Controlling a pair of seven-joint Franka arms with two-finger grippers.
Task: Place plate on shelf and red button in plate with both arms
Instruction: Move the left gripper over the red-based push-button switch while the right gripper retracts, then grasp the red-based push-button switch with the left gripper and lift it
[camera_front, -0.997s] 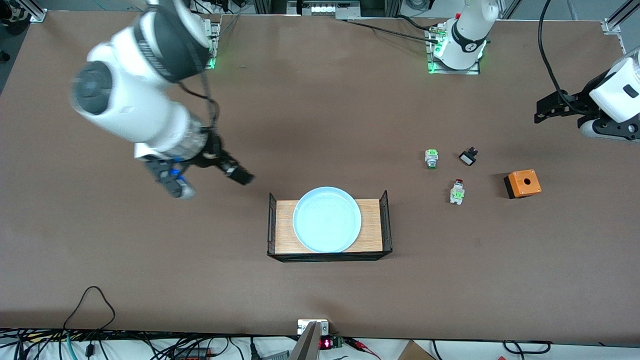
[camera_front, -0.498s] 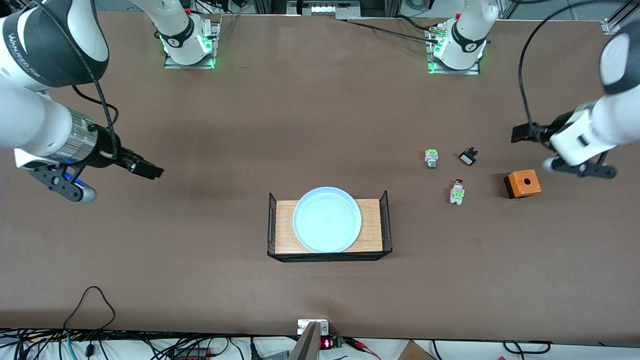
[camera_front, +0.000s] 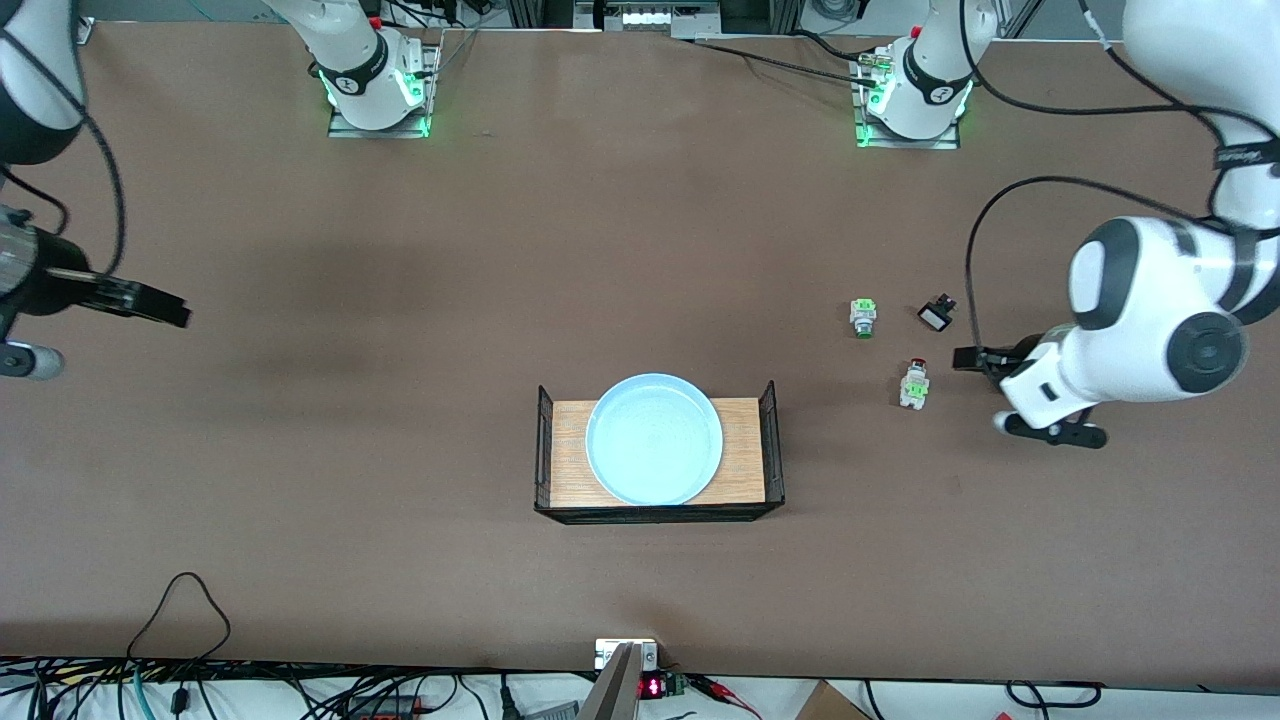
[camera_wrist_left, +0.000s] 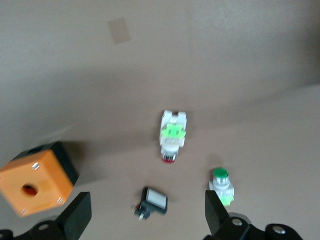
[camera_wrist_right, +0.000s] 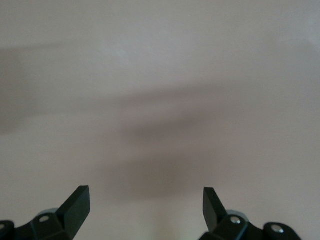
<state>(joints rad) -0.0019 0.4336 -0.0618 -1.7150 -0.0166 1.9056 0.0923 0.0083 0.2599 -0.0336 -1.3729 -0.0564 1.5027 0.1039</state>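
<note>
Plate (camera_front: 654, 439) already rests flat on the wooden floor of the wire-sided rack (camera_front: 770, 440), filling most of it; nothing else is in the rack. Red button (camera_front: 914, 384) lies on its side on the worktop (camera_front: 620, 250), well apart from the rack toward the left arm's end, untouched.

Left gripper (camera_wrist_left: 145, 217) hangs over the cluster of small parts, jaws wide and empty, with the button between and ahead of its fingers in the wrist view. Right gripper (camera_wrist_right: 142, 207) is out over bare worktop, well apart from the rack toward the right arm's end, also wide and empty, still moving away.

Main risk: a mistaken pick. The green button (camera_front: 863, 317) and black part (camera_front: 936, 315) lie near the red one, farther from the front camera, and the orange box (camera_wrist_left: 36, 179) sits just beside the gripper's path. The button is small and lying down, so a slightly off descent could nudge it away or pinch it crooked.
</note>
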